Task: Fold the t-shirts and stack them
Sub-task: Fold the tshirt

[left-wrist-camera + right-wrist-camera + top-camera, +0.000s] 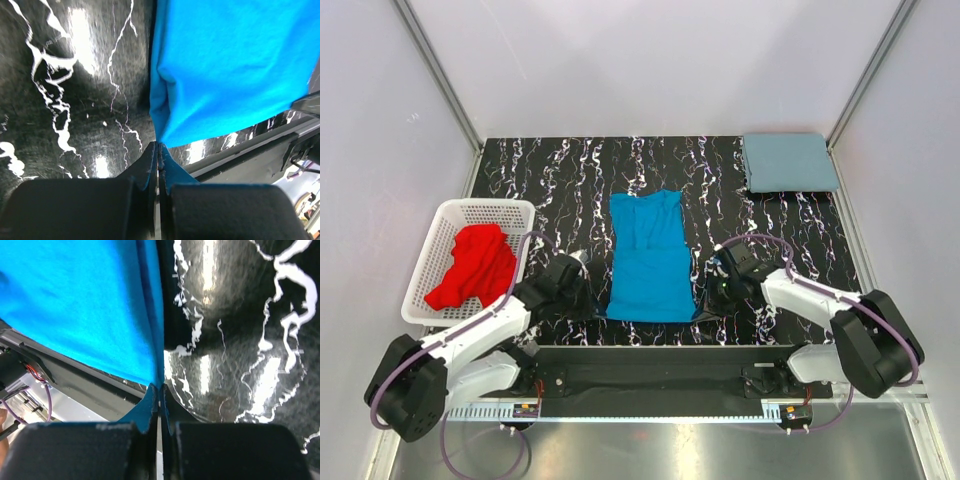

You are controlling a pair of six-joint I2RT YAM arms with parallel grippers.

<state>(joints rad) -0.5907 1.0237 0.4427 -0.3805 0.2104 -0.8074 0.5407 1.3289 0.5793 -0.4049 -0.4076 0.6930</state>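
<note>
Crosswise fold starting: both jaws are clamped on hem corners of the bright blue t-shirt [648, 262]; next, probably lift evenly toward its collar.

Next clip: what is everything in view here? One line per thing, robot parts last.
blue t-shirt: one, bright blue, sides and sleeves folded in to a narrow strip, in the middle of the table
grey-blue t-shirt: one, dusty grey-blue, folded, far right corner
red t-shirt: one crumpled heap, red, inside the basket; cannot tell if it is more than one
basket: one, white lattice, left side
table: one, black with white veins
arms: two, white and black, left and right, at the near edge
left fingers: one pair, black, shut on the blue t-shirt's near left corner
right fingers: one pair, black, shut on its near right corner
</note>
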